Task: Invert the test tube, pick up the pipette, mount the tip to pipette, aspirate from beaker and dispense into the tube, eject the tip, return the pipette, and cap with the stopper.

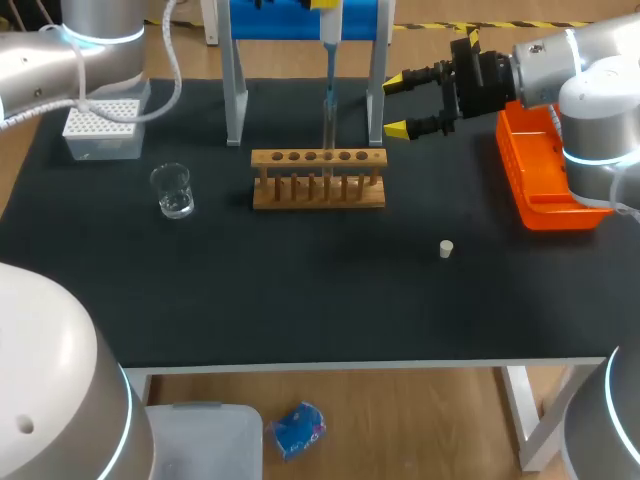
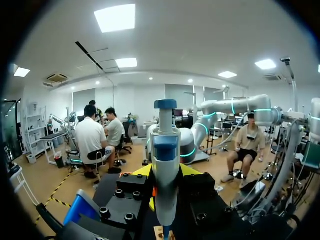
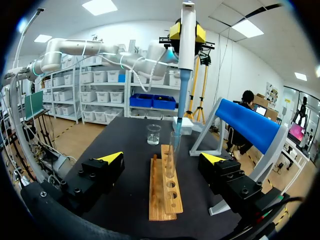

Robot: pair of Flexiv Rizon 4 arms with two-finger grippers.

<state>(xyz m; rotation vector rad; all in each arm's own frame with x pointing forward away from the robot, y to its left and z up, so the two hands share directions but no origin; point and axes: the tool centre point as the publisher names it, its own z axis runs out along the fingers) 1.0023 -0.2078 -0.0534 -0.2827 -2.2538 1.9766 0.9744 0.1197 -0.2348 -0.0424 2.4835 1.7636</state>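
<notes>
My left gripper [image 2: 166, 172] is shut on the white and blue pipette [image 2: 165, 165], holding it upright above the wooden rack [image 1: 318, 190]. In the head view the pipette [image 1: 328, 60] comes down from the picture's top edge, and its tip points into the clear test tube [image 1: 327, 150] that stands in a middle hole of the rack. In the right wrist view the pipette [image 3: 186, 45] hangs over the test tube [image 3: 173, 155]. My right gripper [image 1: 396, 103] is open and empty, just right of the rack's far end. The glass beaker [image 1: 173, 190] stands at the left. The small white stopper [image 1: 446, 249] lies to the front right.
A white tip box [image 1: 103, 128] sits at the back left. The blue pipette stand [image 1: 305, 20] with grey legs straddles the space behind the rack. An orange bin [image 1: 545, 175] lies at the right edge under my right arm.
</notes>
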